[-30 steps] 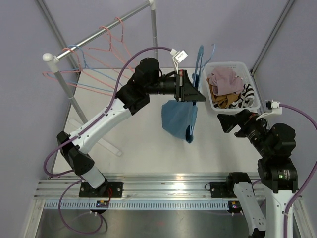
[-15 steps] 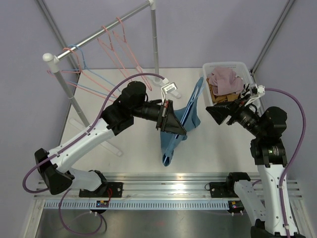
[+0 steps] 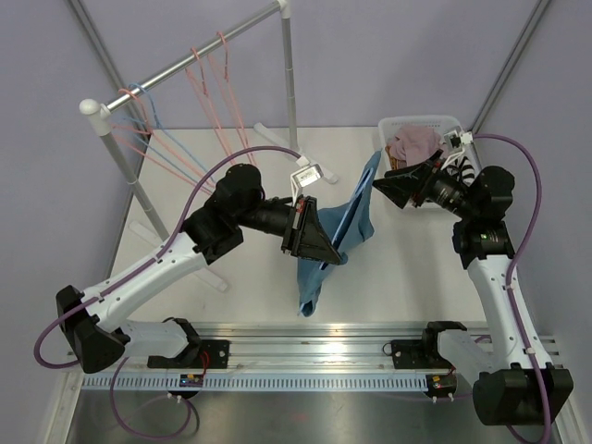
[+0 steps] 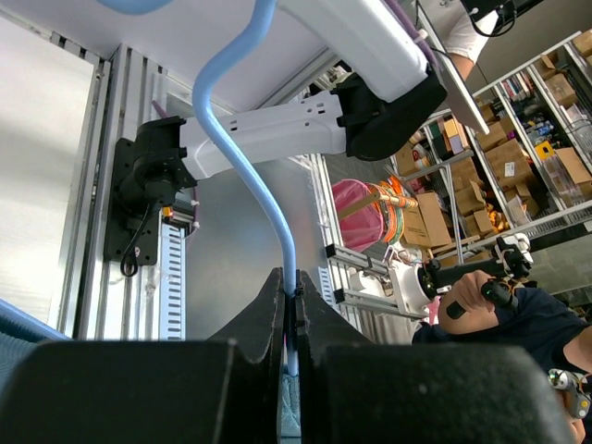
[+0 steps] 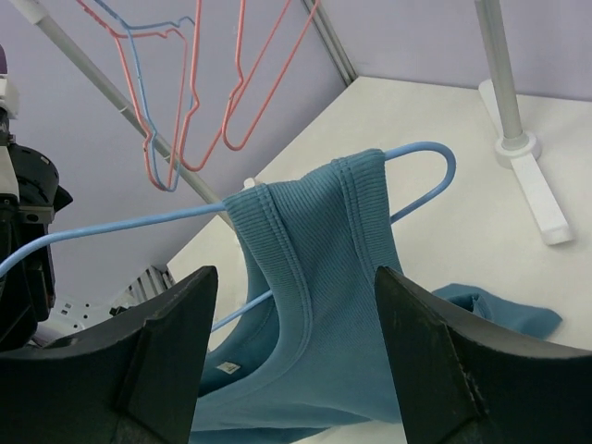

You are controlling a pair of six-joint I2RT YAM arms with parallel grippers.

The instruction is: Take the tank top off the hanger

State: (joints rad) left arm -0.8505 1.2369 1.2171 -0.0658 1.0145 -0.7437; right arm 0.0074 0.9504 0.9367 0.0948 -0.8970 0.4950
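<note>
Moved since half a second ago: right gripper (image 3: 387, 189) has advanced toward the raised end of the hanger (image 3: 354, 205); left arm has drawn the hanger slightly nearer its own side.

Item 1 — left gripper (image 4: 289, 298): fingers pressed together on the blue wire of the hanger just below its curved hook, holding it tilted above the table (image 3: 407, 268).

Item 2 — tank top (image 5: 314, 296): blue ribbed knit, both straps looped over the hanger's arm, body hanging down toward the table; in the top view its other shoulder points toward the near edge. Whether it touches the surface cannot be told.

Item 3 — right gripper: fingers spread wide, empty. In the wrist view the straps lie squarely between and beyond the two fingers, near but apart.

Item 4 — surroundings: basket (image 3: 421, 122) of other clothes behind the right arm; spare hangers (image 3: 208, 83) on the rail at the far left.

Step in hand, by judgement: approach for the grasp; garment not yet off. The next move calls for the right gripper to reach in and pinch fabric at a strap or the neckline — fabric only, not the wire — then pull along the hanger's arm while the left holds firm.
</note>
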